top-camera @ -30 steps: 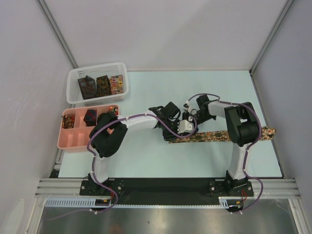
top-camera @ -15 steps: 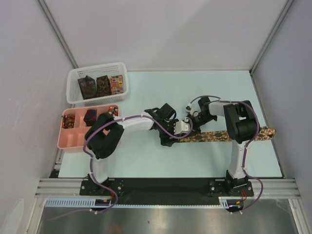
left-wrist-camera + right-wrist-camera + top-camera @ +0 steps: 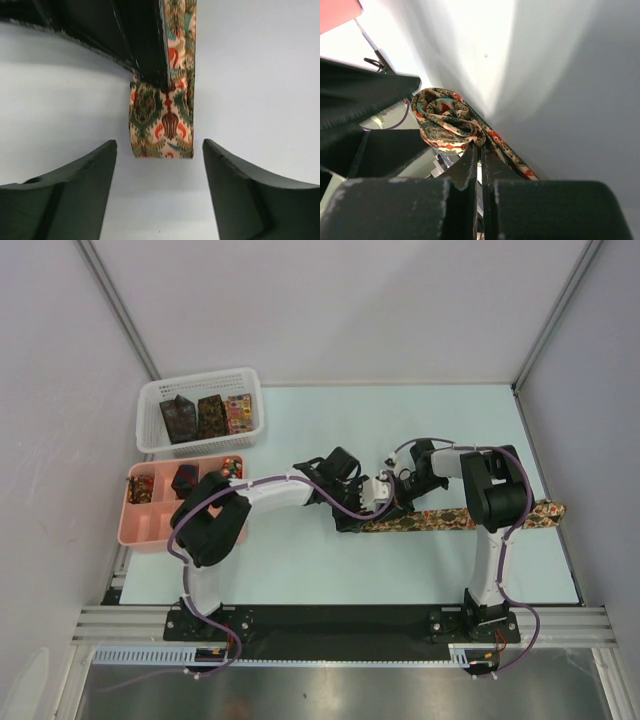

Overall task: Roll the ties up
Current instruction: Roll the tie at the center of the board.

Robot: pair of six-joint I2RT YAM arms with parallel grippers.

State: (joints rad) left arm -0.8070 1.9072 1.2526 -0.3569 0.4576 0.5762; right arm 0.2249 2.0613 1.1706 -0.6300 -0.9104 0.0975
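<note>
A brown-gold patterned tie (image 3: 470,517) lies as a strip across the right half of the table, and its left end is curled into a loose roll (image 3: 445,120). My right gripper (image 3: 393,497) is shut on the tie at this roll, its jaws (image 3: 481,147) pinching the fabric. My left gripper (image 3: 362,517) is open just left of the roll. In the left wrist view the rolled end (image 3: 162,127) sits ahead of and between the spread fingers (image 3: 90,175), untouched, with the right gripper's black finger (image 3: 142,45) on top of it.
A white mesh basket (image 3: 150,443) at the back left holds three folded ties (image 3: 211,415). In front of it a pink compartment tray (image 3: 140,530) holds small rolls (image 3: 185,480). The arms meet close together at the table's middle.
The tie's left end has drawn a little to the right and curled up. My left gripper has stayed about where it was. The right arm has barely moved.
</note>
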